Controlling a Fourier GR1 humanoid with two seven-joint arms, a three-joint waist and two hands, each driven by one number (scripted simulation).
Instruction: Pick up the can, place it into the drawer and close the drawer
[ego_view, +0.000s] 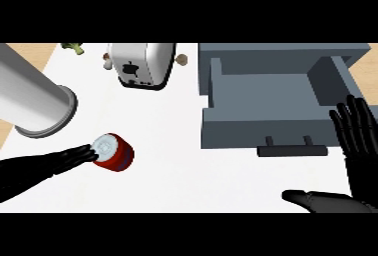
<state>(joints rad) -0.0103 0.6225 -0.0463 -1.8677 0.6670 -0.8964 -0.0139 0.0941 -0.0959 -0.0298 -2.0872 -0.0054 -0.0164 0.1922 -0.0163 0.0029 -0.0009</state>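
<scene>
A red can (113, 152) with a silver lid stands upright on the white counter (184, 175), left of centre. My left hand (46, 165) comes in from the lower left, and its straight fingertips (87, 153) touch the can's left side without curling round it. The grey drawer (221, 127) stands pulled open at the upper right, its inside bare, its dark handle (291, 150) facing me. At the right edge my right hand (360, 165) rests open, fingers up beside the drawer's front right corner, thumb (314, 199) pointing left.
A large silver cylinder (33, 100) stands at the left, just behind the can. A white toaster (140, 65) sits at the back centre, left of the drawer. Something small and green (72, 47) lies at the back left edge.
</scene>
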